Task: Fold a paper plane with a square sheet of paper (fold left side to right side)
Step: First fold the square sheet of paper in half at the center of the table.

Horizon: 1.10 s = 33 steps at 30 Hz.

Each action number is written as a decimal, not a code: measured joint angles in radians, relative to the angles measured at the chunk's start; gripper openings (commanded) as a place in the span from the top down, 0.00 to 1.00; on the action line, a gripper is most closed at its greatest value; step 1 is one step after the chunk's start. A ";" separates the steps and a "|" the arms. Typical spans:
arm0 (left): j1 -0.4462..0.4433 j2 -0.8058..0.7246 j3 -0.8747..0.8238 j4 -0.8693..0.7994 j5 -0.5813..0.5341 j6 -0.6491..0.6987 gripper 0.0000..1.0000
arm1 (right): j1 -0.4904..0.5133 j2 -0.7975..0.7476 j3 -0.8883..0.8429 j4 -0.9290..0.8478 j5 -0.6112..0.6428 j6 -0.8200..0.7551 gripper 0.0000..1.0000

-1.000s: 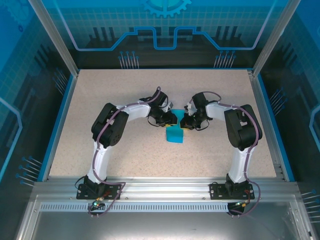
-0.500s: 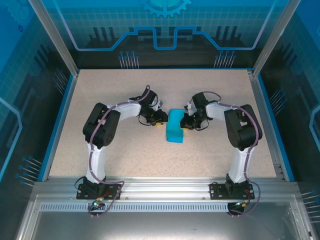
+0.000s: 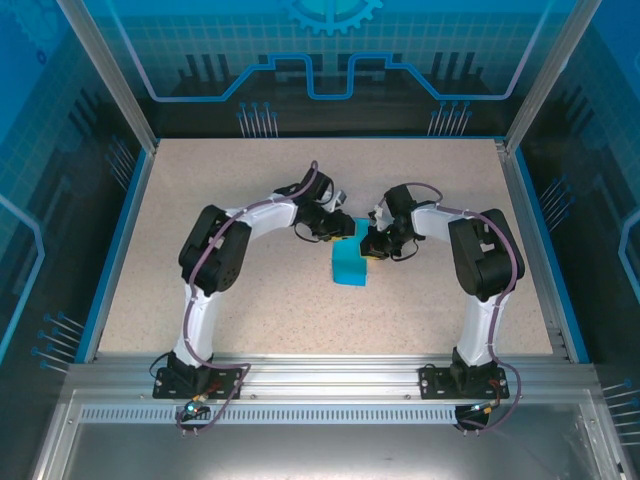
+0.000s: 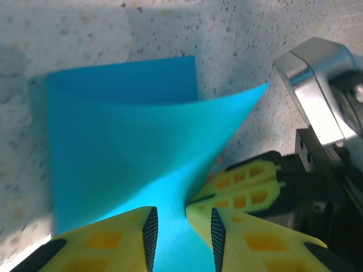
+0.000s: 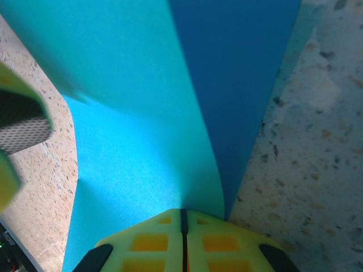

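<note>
Table (image 3: 240, 300), speckled beige, carries the blue sheet of paper (image 4: 113, 147) at its middle between the two arms, the lower layer flat on the surface and the upper flap raised in a loose curl. Grippers: right gripper (image 5: 182, 215), jaws closed flat on the sheet's edge; left gripper (image 4: 181, 221), jaws partly apart and straddling the paper without visibly clamping it. Hazards, as judged: a sideways drag by either arm lays the flap down askew with mismatched edges, a slip from the thin pinch lets it spring back, and the left fingers closing on the curl crumple it.
</note>
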State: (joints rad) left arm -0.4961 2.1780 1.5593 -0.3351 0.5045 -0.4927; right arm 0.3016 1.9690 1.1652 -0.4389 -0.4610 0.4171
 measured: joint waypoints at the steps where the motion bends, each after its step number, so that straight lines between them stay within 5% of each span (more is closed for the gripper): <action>1: -0.002 0.020 0.018 0.000 0.000 -0.001 0.65 | 0.000 0.000 0.000 0.000 0.000 0.000 0.93; 33: 0.047 0.178 0.233 -0.101 -0.036 -0.056 0.60 | 0.006 0.002 0.008 -0.010 0.014 -0.008 0.94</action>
State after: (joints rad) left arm -0.4488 2.3558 1.7920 -0.4366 0.4686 -0.5484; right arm 0.3077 1.9705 1.1728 -0.4488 -0.4465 0.4091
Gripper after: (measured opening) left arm 0.397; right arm 0.066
